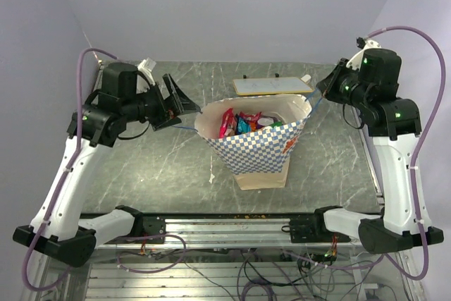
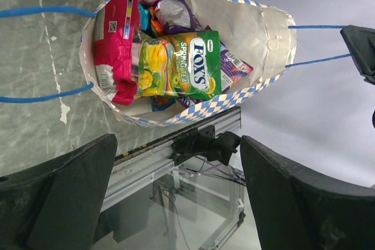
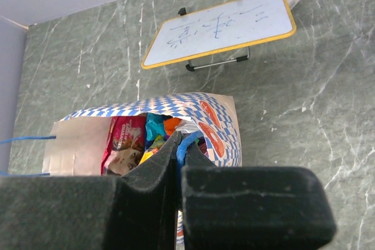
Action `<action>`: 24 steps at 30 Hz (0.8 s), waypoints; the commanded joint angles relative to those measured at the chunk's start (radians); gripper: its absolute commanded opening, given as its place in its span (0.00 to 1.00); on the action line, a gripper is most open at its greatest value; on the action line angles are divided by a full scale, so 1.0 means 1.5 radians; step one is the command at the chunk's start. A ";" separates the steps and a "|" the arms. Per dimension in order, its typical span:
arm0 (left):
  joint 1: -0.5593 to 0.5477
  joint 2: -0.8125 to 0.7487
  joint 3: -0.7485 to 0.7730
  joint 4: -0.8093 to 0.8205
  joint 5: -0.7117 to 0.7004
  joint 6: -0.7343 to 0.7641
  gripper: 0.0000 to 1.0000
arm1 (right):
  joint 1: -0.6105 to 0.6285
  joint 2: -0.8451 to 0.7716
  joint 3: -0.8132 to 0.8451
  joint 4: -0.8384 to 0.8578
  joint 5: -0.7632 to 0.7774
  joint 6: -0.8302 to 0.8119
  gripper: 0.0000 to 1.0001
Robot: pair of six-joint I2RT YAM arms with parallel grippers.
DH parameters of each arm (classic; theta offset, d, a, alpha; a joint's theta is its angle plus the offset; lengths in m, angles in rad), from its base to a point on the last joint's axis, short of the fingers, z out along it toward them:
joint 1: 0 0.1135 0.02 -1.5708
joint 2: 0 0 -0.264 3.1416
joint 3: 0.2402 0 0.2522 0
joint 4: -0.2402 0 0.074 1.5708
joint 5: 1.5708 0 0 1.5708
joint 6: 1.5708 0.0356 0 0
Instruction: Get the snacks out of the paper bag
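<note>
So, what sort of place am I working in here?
Likely a robotics lab test bench, not a home or shop: a grey marble-patterned tabletop on an aluminium rail frame with loose wiring below, boxed in by plain lilac walls.

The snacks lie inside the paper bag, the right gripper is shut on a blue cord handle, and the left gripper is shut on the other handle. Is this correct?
Not quite. The left wrist view shows the left gripper open, holding nothing. The rest stands: the snacks lie inside the paper bag, and the right gripper is shut on a blue cord handle.
</note>
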 commanded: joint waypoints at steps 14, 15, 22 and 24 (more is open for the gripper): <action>-0.004 0.074 0.062 -0.013 -0.031 -0.029 0.99 | -0.004 -0.026 0.063 0.076 0.082 -0.139 0.00; -0.004 0.084 0.074 -0.022 -0.041 -0.029 0.99 | -0.002 -0.028 0.062 0.079 0.081 -0.141 0.00; -0.001 0.110 0.133 -0.140 -0.145 0.019 0.99 | 0.032 -0.025 0.080 0.086 0.086 -0.162 0.00; -0.001 0.112 0.127 -0.161 -0.162 0.042 0.99 | 0.034 -0.023 0.079 0.082 0.094 -0.168 0.00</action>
